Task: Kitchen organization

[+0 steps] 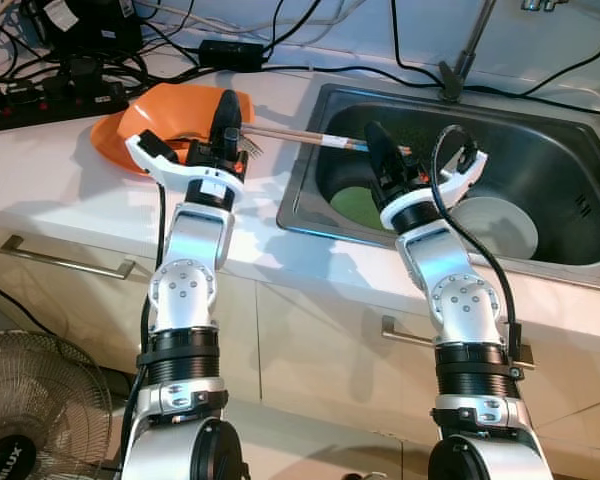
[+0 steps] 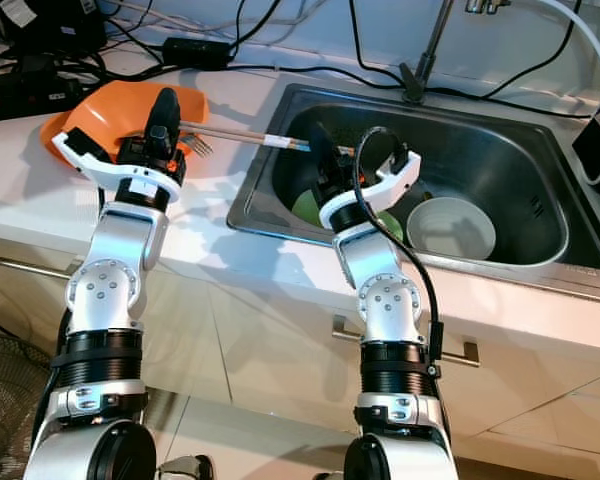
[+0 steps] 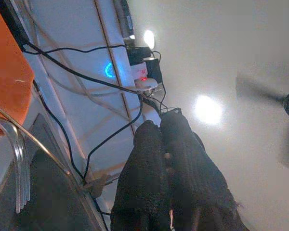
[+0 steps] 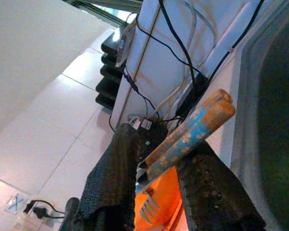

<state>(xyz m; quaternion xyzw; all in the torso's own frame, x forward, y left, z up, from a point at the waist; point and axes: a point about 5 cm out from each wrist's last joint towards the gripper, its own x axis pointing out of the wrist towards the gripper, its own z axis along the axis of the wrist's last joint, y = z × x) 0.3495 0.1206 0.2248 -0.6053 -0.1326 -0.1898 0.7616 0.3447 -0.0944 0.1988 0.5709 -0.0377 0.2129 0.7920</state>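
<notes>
Between our open right gripper [image 4: 159, 178] fingers are the chopsticks [image 1: 300, 137], lying across the sink's [image 1: 310, 190] left rim toward the orange plate [image 1: 150, 120]. Our left gripper [image 3: 169, 168], fingers closed on the chopsticks' other end, hovers over that plate beside a fork [image 2: 198, 146]. We judge the chopsticks want lifting clear next. A white bowl [image 1: 505, 225] sits in the sink; cables [image 1: 110, 75] trail behind.

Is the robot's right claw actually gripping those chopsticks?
No. The right gripper has its black fingers on either side of the chopsticks, open and not pinching them.
</notes>
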